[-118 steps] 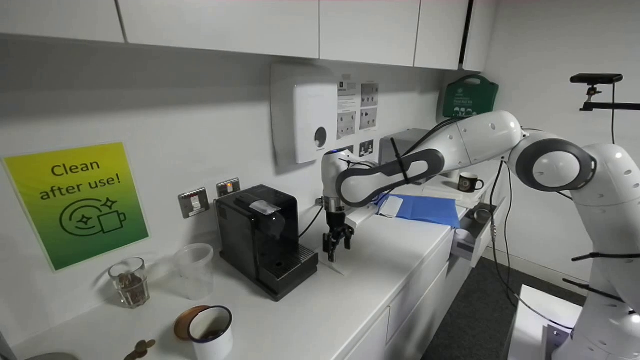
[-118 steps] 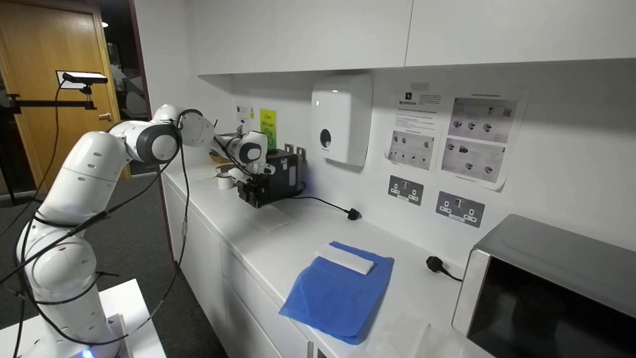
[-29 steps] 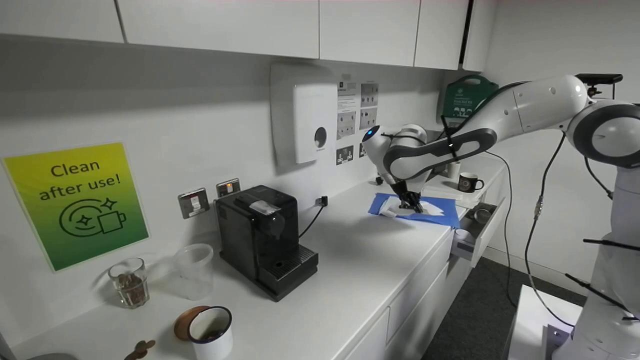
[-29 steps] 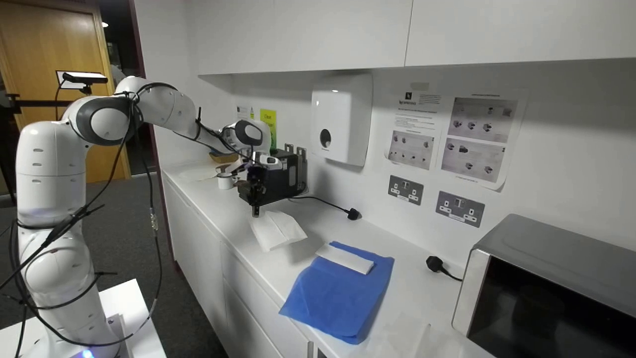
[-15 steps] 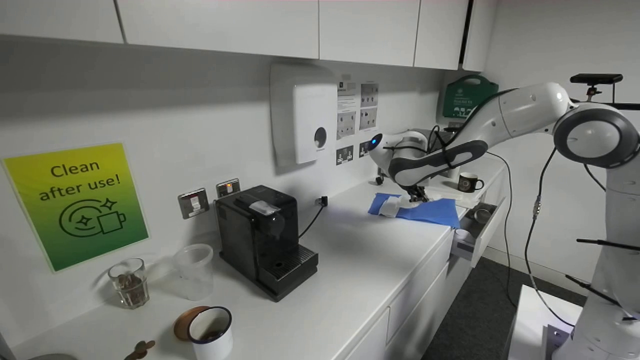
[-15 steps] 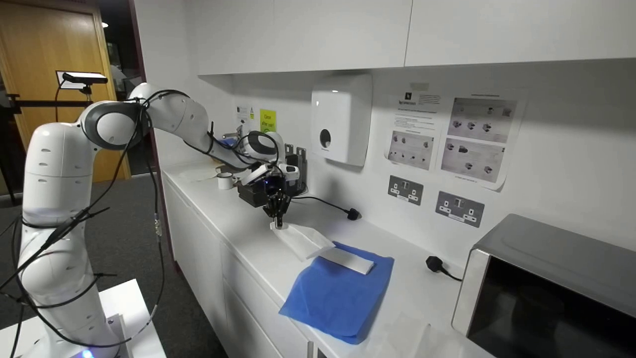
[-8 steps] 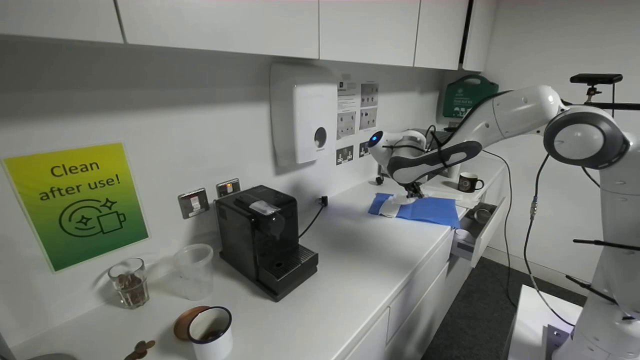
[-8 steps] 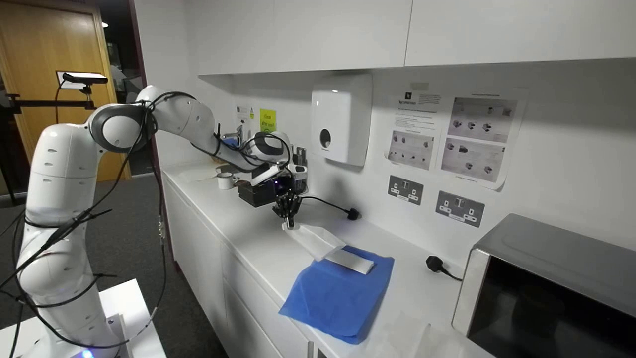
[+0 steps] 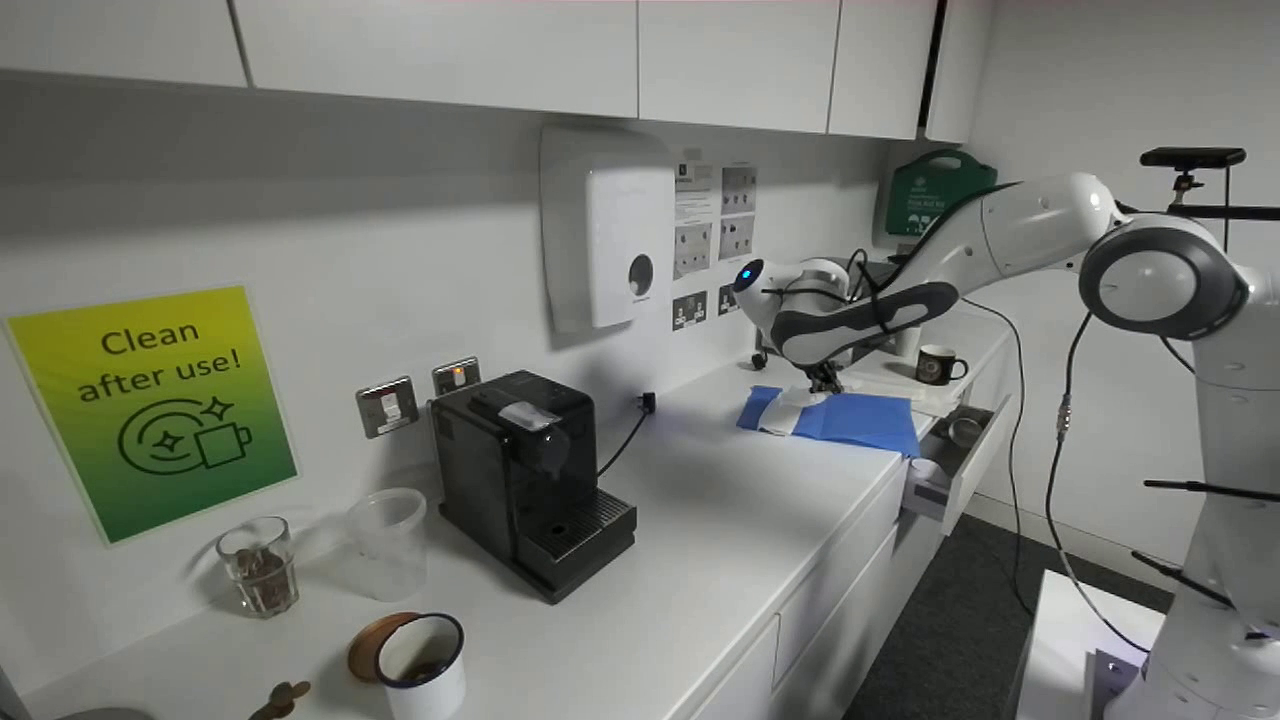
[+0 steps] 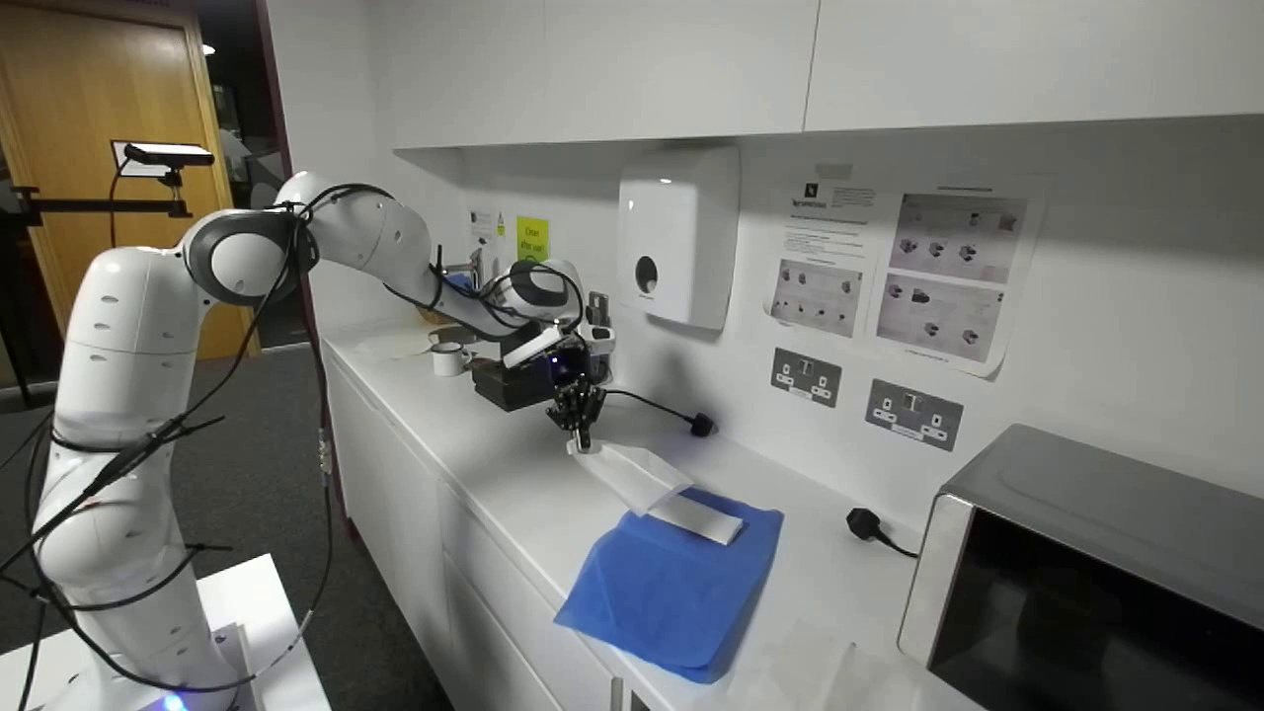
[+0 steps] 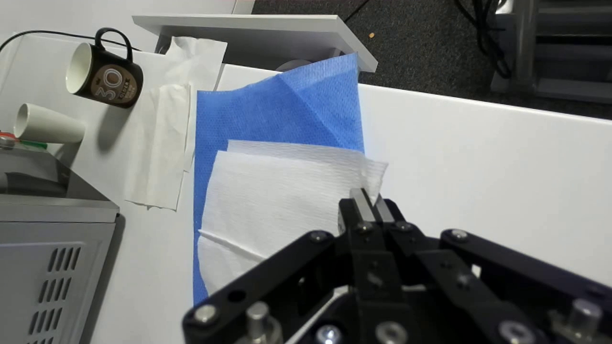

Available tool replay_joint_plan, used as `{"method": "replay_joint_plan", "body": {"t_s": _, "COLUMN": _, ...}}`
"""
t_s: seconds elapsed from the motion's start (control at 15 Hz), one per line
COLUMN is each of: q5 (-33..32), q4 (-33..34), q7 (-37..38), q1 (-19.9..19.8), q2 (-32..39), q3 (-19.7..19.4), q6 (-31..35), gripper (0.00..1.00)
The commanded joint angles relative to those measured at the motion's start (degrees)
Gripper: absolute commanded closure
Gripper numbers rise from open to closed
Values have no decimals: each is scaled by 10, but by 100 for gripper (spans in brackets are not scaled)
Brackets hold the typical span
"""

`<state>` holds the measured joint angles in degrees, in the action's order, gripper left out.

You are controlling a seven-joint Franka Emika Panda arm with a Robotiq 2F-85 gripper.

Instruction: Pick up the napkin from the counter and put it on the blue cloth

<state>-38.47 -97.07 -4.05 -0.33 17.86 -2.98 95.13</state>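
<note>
In an exterior view, the black gripper (image 10: 583, 444) hangs nose-down over the white counter (image 10: 513, 459), clamped on one corner of a white paper napkin (image 10: 637, 476). The napkin slopes away from it, and its far end, from here, overlaps a folded strip of white paper (image 10: 691, 520) lying on the blue cloth (image 10: 671, 597). Whether that end touches anything, we cannot tell.

In the wrist view, we see the fingers (image 11: 362, 205) together, the napkin's corner between them. The napkin spreads across much of the cloth (from this angle its height is hard to judge), leaving blue visible towards the counter's front edge. The step in hand we judge to be laying it down: we would carry the pinched corner farther over the blue, lower until the slack settles, then part the fingers slowly and rise straight up, since thin paper may cling. Loose white paper towels (image 11: 160, 143) lie beside the cloth, with a black mug (image 11: 112, 79) near them.

In an exterior view, a pulled-out drawer (image 9: 976, 470) stands just beside the cloth at the front edge, where a sideways drag might pull napkin or cloth over. Between the cloth and a black coffee machine (image 9: 520, 470) runs a long stretch of counter, in our judgement the best room for backing away.
</note>
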Motion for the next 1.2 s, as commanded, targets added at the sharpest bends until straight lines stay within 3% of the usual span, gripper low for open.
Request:
{"method": "replay_joint_plan", "body": {"t_s": 0.0, "q5": 0, "q4": 1, "q7": 0, "q1": -1, "q2": 0, "q3": 2, "q6": -1, "gripper": 99}}
{"method": "replay_joint_plan", "body": {"t_s": 1.13, "q5": -49, "q4": 43, "q7": -23, "q1": -11, "q2": 24, "q3": -12, "q6": 15, "gripper": 100}}
